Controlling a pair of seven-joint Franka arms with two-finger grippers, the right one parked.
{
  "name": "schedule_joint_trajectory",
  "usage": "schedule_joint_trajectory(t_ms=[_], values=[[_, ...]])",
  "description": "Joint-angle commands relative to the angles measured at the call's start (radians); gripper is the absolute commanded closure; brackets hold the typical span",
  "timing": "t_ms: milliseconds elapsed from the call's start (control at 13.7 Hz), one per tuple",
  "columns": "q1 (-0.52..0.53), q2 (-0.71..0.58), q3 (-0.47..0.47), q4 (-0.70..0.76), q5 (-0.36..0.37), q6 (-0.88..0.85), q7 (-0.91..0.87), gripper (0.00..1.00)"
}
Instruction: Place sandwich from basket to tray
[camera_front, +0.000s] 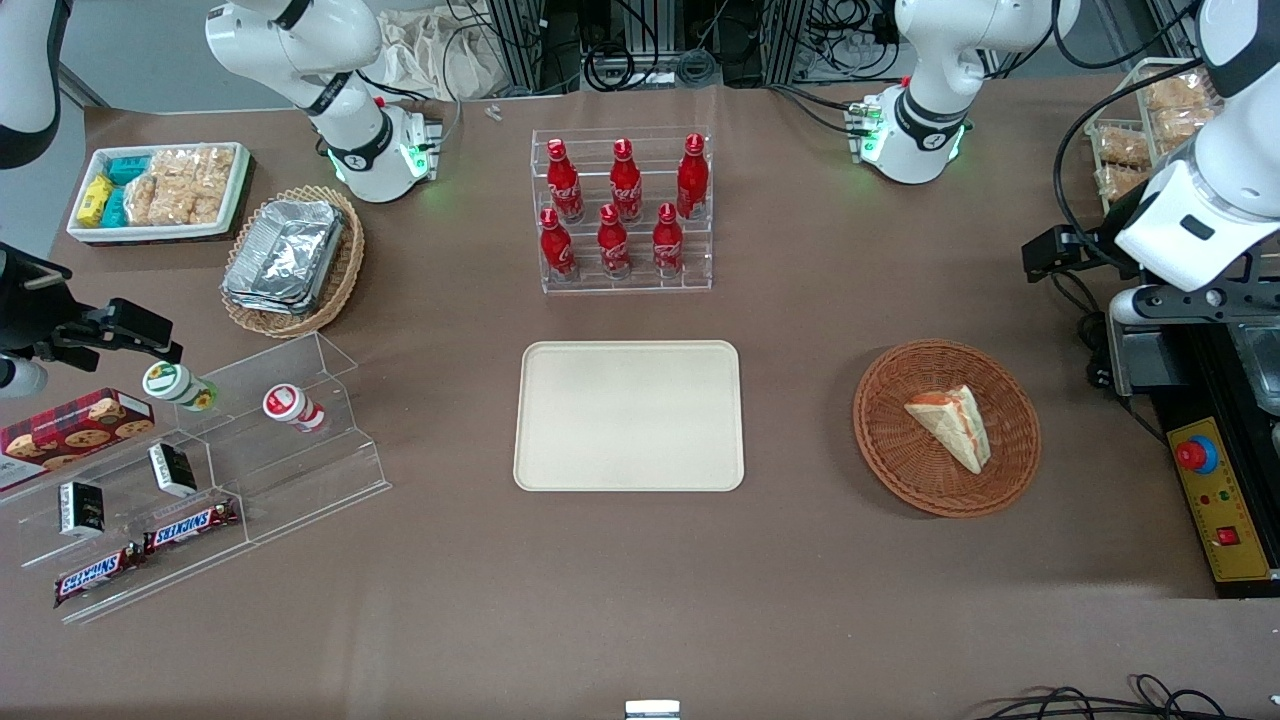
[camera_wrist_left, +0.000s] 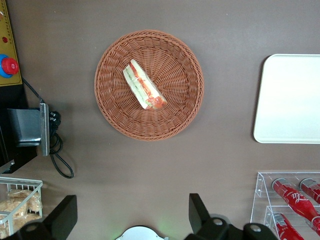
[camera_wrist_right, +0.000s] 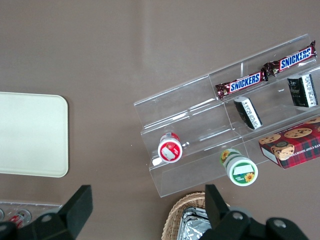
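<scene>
The sandwich (camera_front: 953, 425), a pale bread wedge with orange-red and green filling, lies in the round reddish-brown wicker basket (camera_front: 890, 440) toward the working arm's end of the table. In the left wrist view the sandwich (camera_wrist_left: 144, 91) lies across the middle of the basket (camera_wrist_left: 177, 65). The cream-beige tray (camera_front: 629, 416) lies flat and bare at the table's middle, beside the basket; its edge shows in the left wrist view (camera_wrist_left: 290, 100). My gripper (camera_front: 1052, 254) hangs high above the table, farther from the front camera than the basket. It (camera_wrist_left: 131, 217) is open and empty, fingers wide apart.
A clear rack of red bottles (camera_front: 622, 215) stands farther from the front camera than the tray. A yellow control box with a red button (camera_front: 1215, 500) sits at the working arm's end. A foil-filled tan basket (camera_front: 292, 262) and a clear snack stand (camera_front: 200, 470) lie toward the parked arm's end.
</scene>
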Motion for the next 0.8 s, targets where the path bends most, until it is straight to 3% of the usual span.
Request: schedule_joint_trajectory(t_ms=[0, 293, 512, 732], values=[[-0.005, 0.010, 0.007, 0.039, 0.018, -0.026, -0.020, 0.00], [-0.004, 0.039, 0.005, -0.007, 0.020, -0.005, -0.135, 0.00], [0.002, 0.140, 0.011, -0.033, 0.011, 0.036, -0.191, 0.00], [0.002, 0.208, 0.011, -0.165, 0.019, 0.250, -0.354, 0.00]])
